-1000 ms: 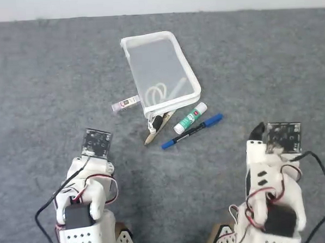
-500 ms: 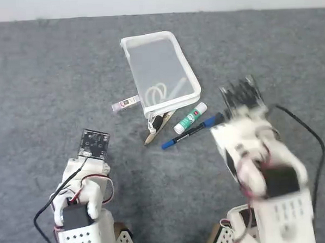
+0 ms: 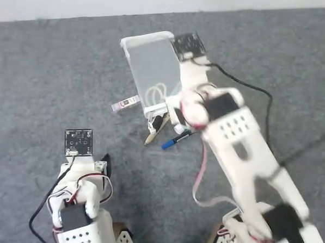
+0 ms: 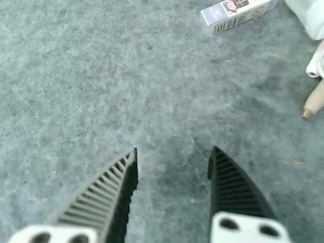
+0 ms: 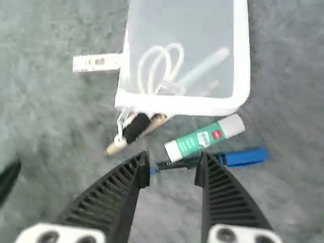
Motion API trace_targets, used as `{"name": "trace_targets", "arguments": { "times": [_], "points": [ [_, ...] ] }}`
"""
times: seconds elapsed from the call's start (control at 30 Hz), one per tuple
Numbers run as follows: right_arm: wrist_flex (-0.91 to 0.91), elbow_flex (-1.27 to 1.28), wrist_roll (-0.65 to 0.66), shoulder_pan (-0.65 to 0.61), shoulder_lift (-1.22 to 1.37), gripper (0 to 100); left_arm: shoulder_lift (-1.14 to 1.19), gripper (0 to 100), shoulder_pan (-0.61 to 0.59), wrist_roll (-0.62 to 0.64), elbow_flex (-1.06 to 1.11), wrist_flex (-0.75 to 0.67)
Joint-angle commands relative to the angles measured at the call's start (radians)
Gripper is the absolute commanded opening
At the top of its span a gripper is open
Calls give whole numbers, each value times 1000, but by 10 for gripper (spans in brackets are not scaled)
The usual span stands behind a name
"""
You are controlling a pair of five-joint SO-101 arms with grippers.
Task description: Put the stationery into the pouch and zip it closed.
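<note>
The clear white-edged pouch (image 3: 151,62) lies on the grey carpet with a white cord and a pen-like item inside (image 5: 185,50). Just below its opening lie a green-labelled glue stick (image 5: 205,137), a blue pen (image 5: 238,157) and a wooden stick with a black clip (image 5: 136,126). My right gripper (image 5: 174,159) hangs open just above the pen and glue stick, holding nothing. In the high view the right arm (image 3: 216,113) covers the glue stick; the blue pen (image 3: 174,141) pokes out beside it. My left gripper (image 4: 174,152) is open over bare carpet, near the front left.
A small labelled eraser box (image 3: 125,104) lies left of the pouch's opening and shows in the left wrist view (image 4: 238,11). The wooden stick's tip (image 4: 315,98) sits to the right of the left gripper. Grey carpet (image 3: 51,78) stretches open to the left.
The right arm swung from the front right corner forward and leftward, ending over the pouch's opening and the glue stick. The left arm turned slightly and opened its gripper.
</note>
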Motion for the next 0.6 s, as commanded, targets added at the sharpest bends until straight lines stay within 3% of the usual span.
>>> {"name": "trace_targets", "arguments": {
  "times": [0.0, 0.3, 0.5, 0.57],
  "points": [
    [-1, -176, -78, -10, 165, 150, -17, 217, -6, 21, -62, -31],
    [10, -420, -91, -35, 558, 151, -17, 217, -6, 20, -62, -31],
    [4, -476, -341, -93, 668, 151, -17, 217, -6, 18, -62, -31],
    [1, -477, -356, -107, 682, 151, -17, 217, -6, 18, -61, -31]
  ]
}}
